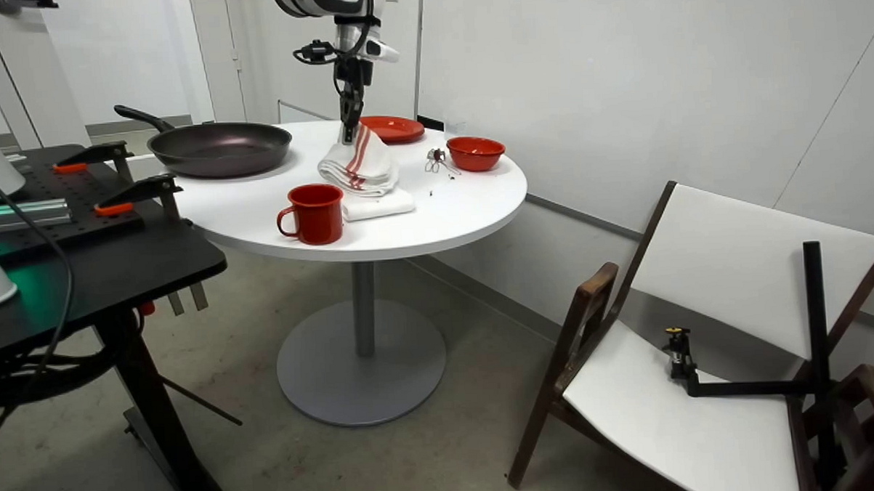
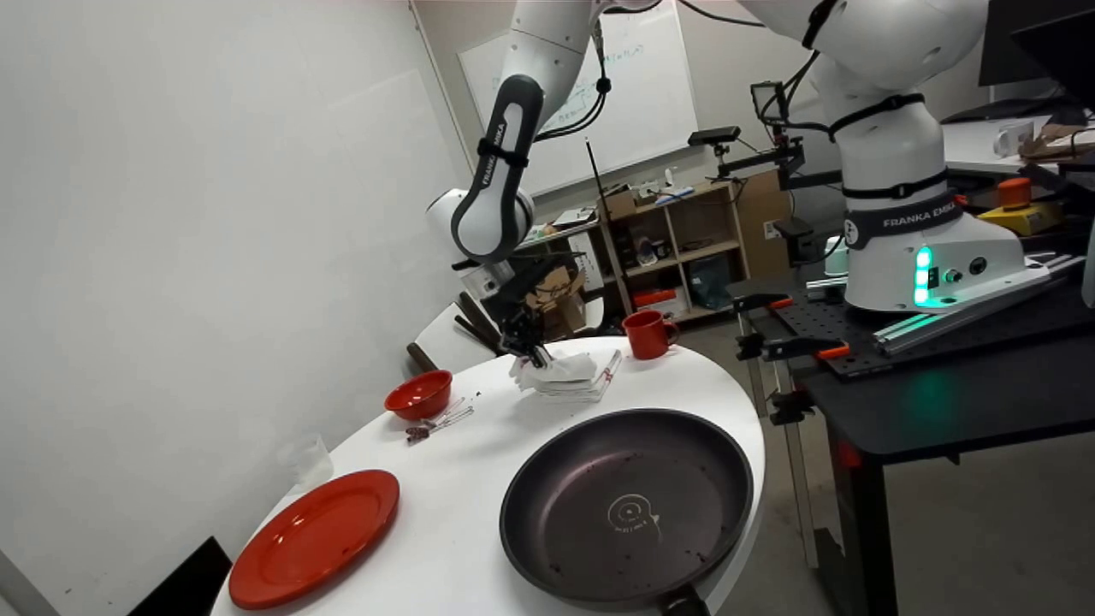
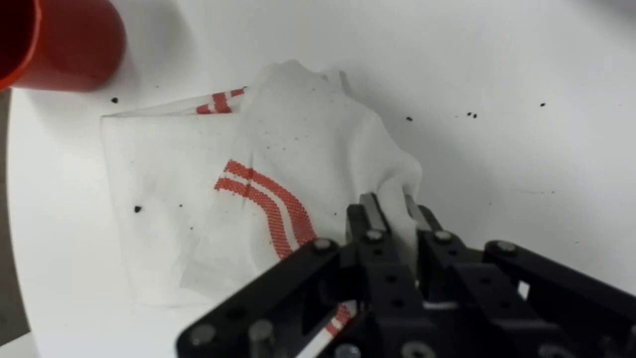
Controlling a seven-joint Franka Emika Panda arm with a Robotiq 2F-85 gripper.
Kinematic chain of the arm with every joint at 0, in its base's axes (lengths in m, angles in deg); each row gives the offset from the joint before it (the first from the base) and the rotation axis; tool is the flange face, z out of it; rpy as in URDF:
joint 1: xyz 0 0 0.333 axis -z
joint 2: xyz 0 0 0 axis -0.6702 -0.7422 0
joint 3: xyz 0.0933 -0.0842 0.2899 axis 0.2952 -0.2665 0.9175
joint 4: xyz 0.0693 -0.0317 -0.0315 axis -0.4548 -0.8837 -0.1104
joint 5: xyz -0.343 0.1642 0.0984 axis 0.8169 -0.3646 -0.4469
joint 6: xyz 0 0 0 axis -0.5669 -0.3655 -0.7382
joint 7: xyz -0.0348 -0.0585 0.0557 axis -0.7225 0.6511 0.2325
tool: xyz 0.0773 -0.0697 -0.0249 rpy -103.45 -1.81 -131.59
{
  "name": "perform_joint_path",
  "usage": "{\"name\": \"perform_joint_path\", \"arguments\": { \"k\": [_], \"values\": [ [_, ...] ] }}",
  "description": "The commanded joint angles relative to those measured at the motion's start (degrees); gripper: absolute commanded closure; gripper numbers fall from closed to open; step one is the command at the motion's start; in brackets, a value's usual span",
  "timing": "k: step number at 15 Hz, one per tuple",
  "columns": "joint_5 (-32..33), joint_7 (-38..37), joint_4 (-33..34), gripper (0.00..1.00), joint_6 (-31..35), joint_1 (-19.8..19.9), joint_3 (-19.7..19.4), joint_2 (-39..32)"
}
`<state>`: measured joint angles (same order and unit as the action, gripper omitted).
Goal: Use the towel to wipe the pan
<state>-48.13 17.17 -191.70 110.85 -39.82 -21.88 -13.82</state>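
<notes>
Arm point(image 2: 547, 64) outstretched; gripper point(image 3: 396, 214) pointing down, fingers point(image 3: 372, 213) pinched nearly together.

Bright light throws soft shadows; green glow tints the black desk point(image 2: 967, 419)

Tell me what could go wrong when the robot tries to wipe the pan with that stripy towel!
The tool pinches only a bunched fold of the towel, so the towel might slip loose while it rubs. The red mug stands close to the towel, so a swing that way could knock it over. Dark specks lie on the towel too, so some might fall into the pan and make it messier.
</notes>
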Motion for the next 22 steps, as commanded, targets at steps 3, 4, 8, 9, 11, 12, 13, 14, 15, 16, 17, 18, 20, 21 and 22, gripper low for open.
{"name": "perform_joint_path", "arguments": {
  "k": [3,4,8,9,11,12,13,14,15,16,17,18,20,21,22],
  "values": [
    [-7.1,10.72,0.21,0.94,-0.55,4.4,3.02,-0.03],
    [-7.71,11.62,0.36,0.64,-0.84,4.83,3.09,-0.14],
    [-9.26,14.04,0.23,0.41,-1.23,5.87,3.22,0.03],
    [-9.46,14.38,0.13,0.34,-1.1,5.97,3.19,0.11],
    [-9.74,14.8,-0.26,0.2,-0.63,6.05,3.1,0.42],
    [-9.77,14.9,-0.36,0.13,-0.53,6.06,3.07,0.5],
    [-9.76,14.96,-0.59,0.05,-0.29,6.04,3.06,0.69],
    [-9.71,14.92,-0.69,0.01,-0.14,6.0,3.02,0.77],
    [-9.69,15.01,-0.88,0.0,-0.01,5.98,3.06,0.92],
    [-9.68,15.09,-1.04,0.0,0.16,5.97,3.07,1.04],
    [-9.71,15.22,-1.23,0.0,0.42,5.98,3.12,1.2],
    [-9.69,15.39,-1.38,0.0,0.62,5.97,3.15,1.32],
    [-9.62,15.78,-1.8,0.0,1.19,5.92,3.2,1.63],
    [-9.68,15.89,-1.98,0.0,1.5,5.94,3.25,1.77],
    [-9.78,16.06,-2.22,0.0,1.8,6.0,3.32,1.95]
  ]
}}
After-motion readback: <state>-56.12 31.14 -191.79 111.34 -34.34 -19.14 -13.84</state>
